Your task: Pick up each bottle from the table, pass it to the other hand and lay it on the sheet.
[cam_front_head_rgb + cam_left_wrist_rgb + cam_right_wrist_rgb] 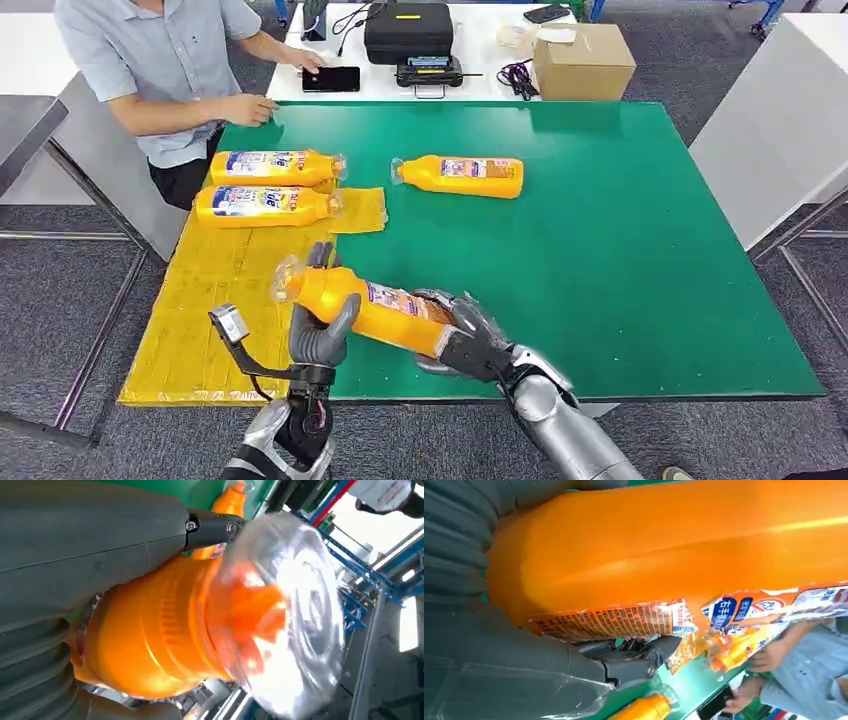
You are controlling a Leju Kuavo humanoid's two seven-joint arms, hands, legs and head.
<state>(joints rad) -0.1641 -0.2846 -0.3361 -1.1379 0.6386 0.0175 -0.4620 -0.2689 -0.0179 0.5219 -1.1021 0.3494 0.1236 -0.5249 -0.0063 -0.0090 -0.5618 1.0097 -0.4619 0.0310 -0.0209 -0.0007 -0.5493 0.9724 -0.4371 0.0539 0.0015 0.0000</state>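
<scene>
Bottle held across both hands, mid-handover

Head view: the bottle point(375, 310) hangs over the bench point(620, 250), cap end toward the sheet point(200, 300). Left hand point(322, 325) is open around its neck end, right hand point(465, 335) grips the base.

Left wrist view: fingers point(212, 527) lie open alongside the shoulder.

Right wrist view: the base fills the palm.

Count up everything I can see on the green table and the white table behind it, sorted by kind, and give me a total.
Orange bottles: 4, two on the yellow sheet, at and, one on the green table at, and one held by both hands at
Cardboard boxes: 1
Black cases: 1
Phones: 2
Total: 8, plus a black device with a handle, cables and a few other small items
</scene>
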